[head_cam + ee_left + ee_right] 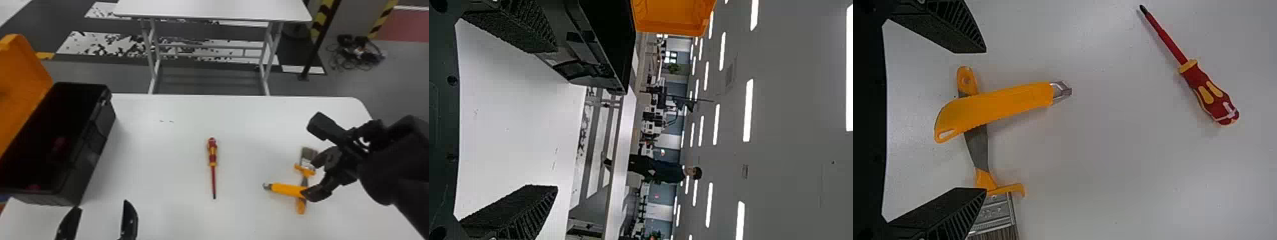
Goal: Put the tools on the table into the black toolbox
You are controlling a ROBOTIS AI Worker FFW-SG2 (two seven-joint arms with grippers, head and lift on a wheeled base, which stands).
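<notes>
Right gripper: I had it [308, 177] at the right side of the table, over the paintbrush and the utility knife, its fingers apart with nothing clamped between them.
Left gripper: I held this one [102, 206] at the near left of the table, near the toolbox's near corner, its fingers apart too and the space between them empty.
Utility knife: The yellow knife [285, 189] lay on the right part of the table, across the handle of the paintbrush, its metal nose towards the screwdriver.
Paintbrush: It [309, 153] lay under the knife, bristles towards the far side and the orange handle end [967, 80] towards me.
Screwdriver: The red and yellow screwdriver [213, 156] lay by itself near the middle of the table, well apart from the other two, handle away from me and dark tip towards me.
Black toolbox: It [95, 137] stood open at the left of the white table [172, 143], its orange lid [24, 76] tipped back to the left. Inside I saw dim red shapes, too dark to name.
Background: A second white table [210, 8] stood beyond mine, and a heap of cables [359, 52] lay on the floor at the far right.
</notes>
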